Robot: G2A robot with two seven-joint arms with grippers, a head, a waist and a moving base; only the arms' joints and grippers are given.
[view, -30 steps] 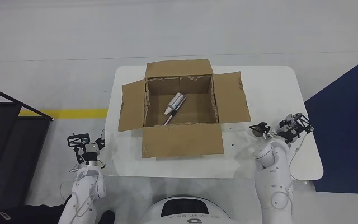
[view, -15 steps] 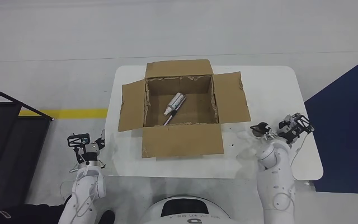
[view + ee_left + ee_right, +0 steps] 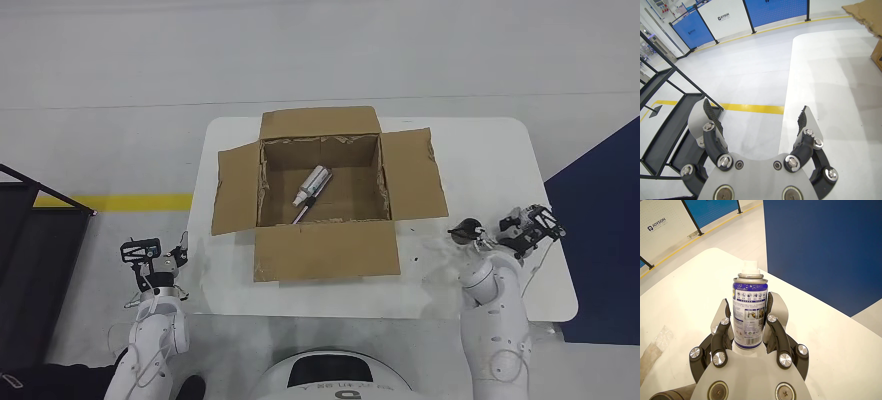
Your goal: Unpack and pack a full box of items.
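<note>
An open cardboard box (image 3: 320,252) stands in the middle of the white table (image 3: 480,150), all flaps folded out. A white tube-like item (image 3: 314,184) and a thin dark one lie on its floor. My right gripper (image 3: 748,298) is opening around a blue spray can (image 3: 749,313) with a white nozzle, upright over the table's right part; from above this right gripper (image 3: 528,226) sits near the table's right edge. My left gripper (image 3: 755,104) is open with nothing between its fingers, just off the table's left front edge, seen from above as the left gripper (image 3: 150,252).
A crumpled clear plastic wrapper (image 3: 657,340) lies on the table near the right arm. A blue partition (image 3: 605,250) stands close beside the table's right edge. A black metal rack (image 3: 30,270) stands on the floor to the left, by a yellow floor line (image 3: 120,202).
The right gripper has opened a little around the spray can. The left arm and the box have not moved.
</note>
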